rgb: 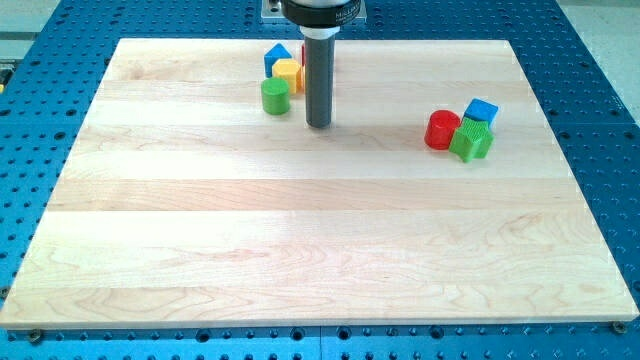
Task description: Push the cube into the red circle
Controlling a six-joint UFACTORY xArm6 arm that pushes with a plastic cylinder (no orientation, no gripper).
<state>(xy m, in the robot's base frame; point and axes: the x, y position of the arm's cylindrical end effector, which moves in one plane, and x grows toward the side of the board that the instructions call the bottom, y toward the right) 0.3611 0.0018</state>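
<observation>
A red cylinder (441, 130) stands at the view's right. A blue cube (482, 112) sits just to its upper right, and a green block (471, 141) touches both from the lower right. My tip (318, 125) rests on the board near the view's top centre, well to the left of this group. It stands just right of a green cylinder (275, 96) without touching it.
A blue block (277, 56) with a pointed top and a yellow block (289, 73) sit close together above the green cylinder, near the top edge of the wooden board (300, 250). A sliver of red (303, 52) shows beside the rod.
</observation>
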